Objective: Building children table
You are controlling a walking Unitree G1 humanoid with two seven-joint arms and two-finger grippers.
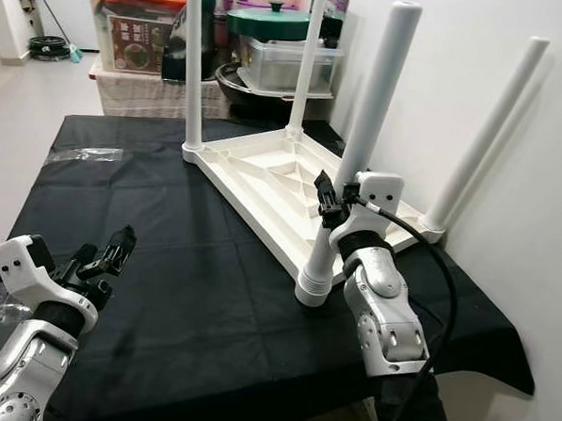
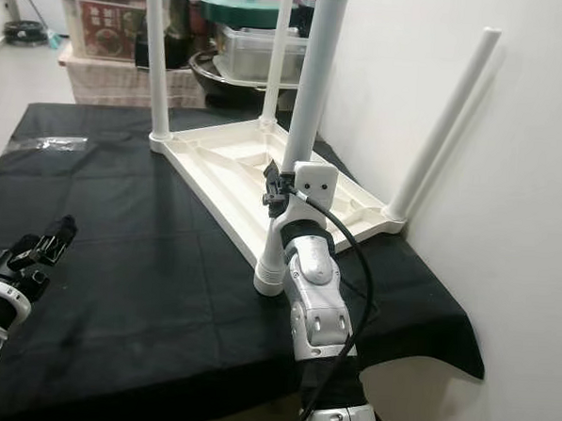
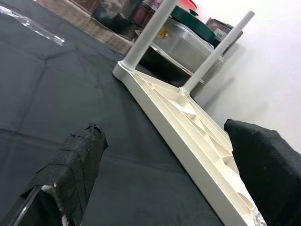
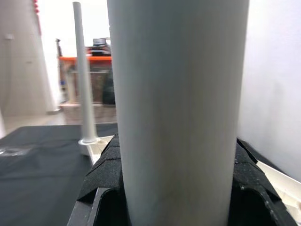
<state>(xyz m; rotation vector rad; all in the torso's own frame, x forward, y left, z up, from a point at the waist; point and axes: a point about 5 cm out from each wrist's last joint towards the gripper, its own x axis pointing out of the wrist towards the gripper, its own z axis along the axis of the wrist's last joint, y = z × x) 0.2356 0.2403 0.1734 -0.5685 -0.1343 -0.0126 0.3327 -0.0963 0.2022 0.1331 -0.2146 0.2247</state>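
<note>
An upturned white plastic children's table top (image 1: 264,177) lies on a black cloth (image 1: 167,233) covering a work surface, its ribbed underside facing up and four white tubular legs standing in the corner sockets. The near leg (image 1: 361,130) rises from the near corner and tilts slightly right; the right gripper (image 1: 333,202) is clamped around it partway up, one black finger on each side. The right wrist view confirms the pinch: the leg's pale tube (image 4: 176,108) sits between both padded fingers (image 4: 106,174), which press against it, and past it one far leg (image 4: 82,75) stands upright in its socket.

The left gripper (image 1: 109,249) hovers over the near left part of the cloth, well apart from the table, fingers spread and holding nothing. Its wrist view looks along the tape-wrapped fingers (image 3: 75,160) across the cloth to the long edge of the table top (image 3: 188,136) and the two far legs.

The right leg (image 1: 483,136) leans close to the white wall (image 1: 534,233). Beyond the far edge of the cloth stand an orange-lidded storage box (image 1: 135,24) and a clear container (image 1: 289,65) with a green pot lid (image 1: 269,21) above it. A strip of clear plastic (image 1: 81,155) lies on the cloth at far left.
</note>
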